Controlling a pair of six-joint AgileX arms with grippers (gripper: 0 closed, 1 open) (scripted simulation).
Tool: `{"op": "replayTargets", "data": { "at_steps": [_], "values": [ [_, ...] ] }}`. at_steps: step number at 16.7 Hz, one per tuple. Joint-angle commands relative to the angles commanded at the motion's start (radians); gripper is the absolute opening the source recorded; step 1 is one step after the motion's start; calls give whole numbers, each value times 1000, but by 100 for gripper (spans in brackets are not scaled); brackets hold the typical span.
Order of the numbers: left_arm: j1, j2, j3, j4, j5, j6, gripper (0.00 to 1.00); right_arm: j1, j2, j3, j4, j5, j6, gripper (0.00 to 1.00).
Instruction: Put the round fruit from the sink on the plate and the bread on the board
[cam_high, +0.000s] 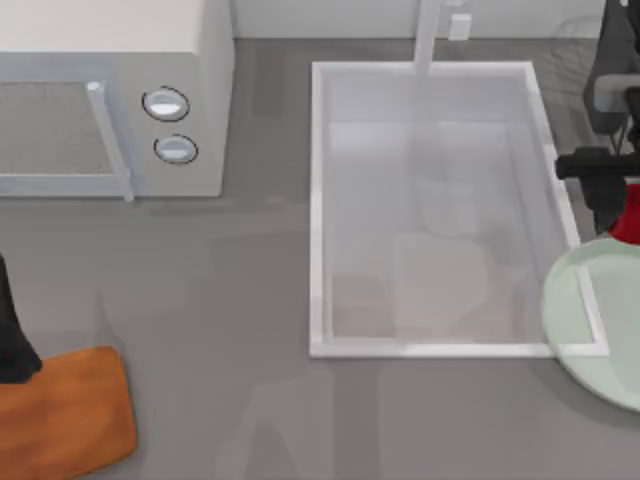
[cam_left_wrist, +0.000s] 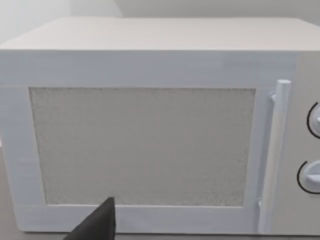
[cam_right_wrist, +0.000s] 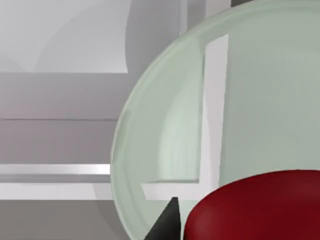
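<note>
White microwave (cam_high: 110, 95) with two round knobs (cam_high: 166, 104), back-left on grey table (cam_high: 230, 330).

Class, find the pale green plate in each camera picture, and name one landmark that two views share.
Top view: the plate lies at the right edge, overlapping the sink's near right corner.
Left wrist view: not in it; the microwave is there.
Right wrist view: the plate spreads across the picture, behind the red fruit.
Shared landmark: the sink's white corner, seen through the plate.
</note>
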Motion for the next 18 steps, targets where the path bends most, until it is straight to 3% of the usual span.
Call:
{"op": "replayTargets", "data": {
  "at_steps": [12,18],
  "values": [
    [0,0,0,0,0,0,100,-86,-109,-121,-31,-8,-87,0],
    [0,0,0,0,0,0,100,-86,-109,-121,-31,-8,-87,45]
  ]
}}
